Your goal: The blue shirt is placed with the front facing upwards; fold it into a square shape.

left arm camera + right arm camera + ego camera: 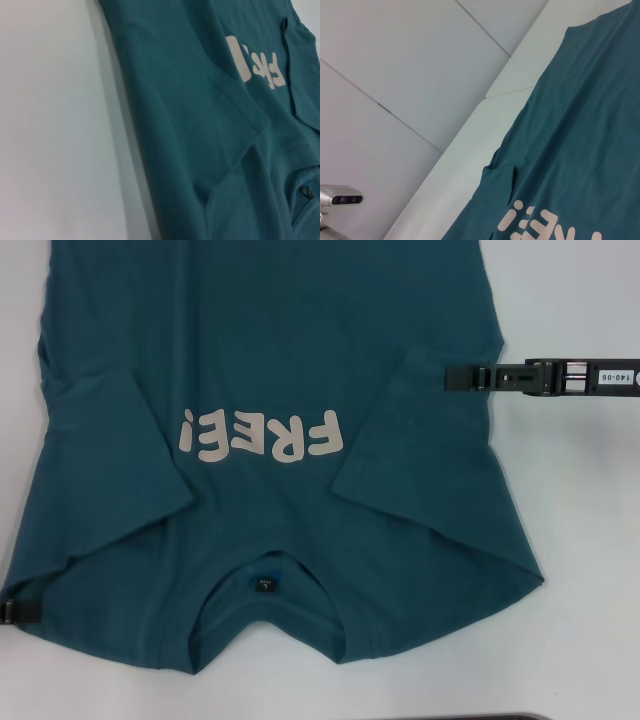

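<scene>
The blue shirt (pixel 270 370) lies flat on the white table, front up, with its neck and dark label (pixel 264 584) nearest me. The off-white "FREE!" print (pixel 262 435) reads upside down from here. Both short sleeves are folded inward over the chest, one (pixel 110 460) on the left and one (pixel 420 430) on the right. My right gripper (pixel 450 377) reaches in from the right, its tip at the shirt's right side edge. Low at the left border, my left gripper (pixel 22 612) sits at the shirt's shoulder corner. The left wrist view shows the folded sleeve (pixel 235 120) and the print (pixel 255 67).
White table (pixel 580 500) surrounds the shirt on the left, right and front. The shirt's hem runs out of the head view at the top. In the right wrist view the table's far edge (pixel 470 125) meets a pale panelled wall, with a small grey camera device (pixel 340 198) beyond.
</scene>
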You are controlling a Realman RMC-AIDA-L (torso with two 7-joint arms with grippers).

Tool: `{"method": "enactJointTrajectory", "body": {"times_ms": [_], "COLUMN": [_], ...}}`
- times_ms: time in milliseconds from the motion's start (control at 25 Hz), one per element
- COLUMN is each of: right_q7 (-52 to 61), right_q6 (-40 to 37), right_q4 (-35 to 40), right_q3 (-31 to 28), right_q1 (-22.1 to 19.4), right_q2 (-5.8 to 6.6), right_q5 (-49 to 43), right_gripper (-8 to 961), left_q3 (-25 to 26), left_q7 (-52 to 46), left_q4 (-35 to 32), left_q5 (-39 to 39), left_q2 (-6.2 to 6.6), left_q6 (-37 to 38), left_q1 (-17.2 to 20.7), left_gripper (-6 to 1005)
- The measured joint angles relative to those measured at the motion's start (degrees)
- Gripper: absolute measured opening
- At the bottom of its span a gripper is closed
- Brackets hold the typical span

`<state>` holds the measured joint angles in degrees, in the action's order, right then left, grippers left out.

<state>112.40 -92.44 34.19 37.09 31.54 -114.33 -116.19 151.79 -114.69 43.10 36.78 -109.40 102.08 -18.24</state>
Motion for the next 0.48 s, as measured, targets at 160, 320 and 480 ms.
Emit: {"method": "enactJointTrajectory", "body": {"times_ms": [160,320,480], "right_q7": [0.00,0.01,0.15], "right_q6": [0.00,-0.01,-0.01], "right_q4": [0.00,0.00,0.00], "right_q3": [0.00,0.00,0.00], "right_q1": [0.06,0.21,0.24], "right_q2": [0.00,0.00,0.00], "right_q5": [0.00,0.00,0.00], "right_gripper": [718,719,719], "left_q3": [0.46,0.19,0.15], "left_q7": [-0.11,-0.28,-0.29], "left_q4": [-0.23,-0.25,-0.33], "left_q5": [-0.52,-0.83,-1.23], "left_q2": [0.08,-0.29,-0.74], "left_q6": [-0.75,-1.30,-1.41], "left_q1": [0.24,-0.15,-0.93], "left_gripper": [871,869,869]}}
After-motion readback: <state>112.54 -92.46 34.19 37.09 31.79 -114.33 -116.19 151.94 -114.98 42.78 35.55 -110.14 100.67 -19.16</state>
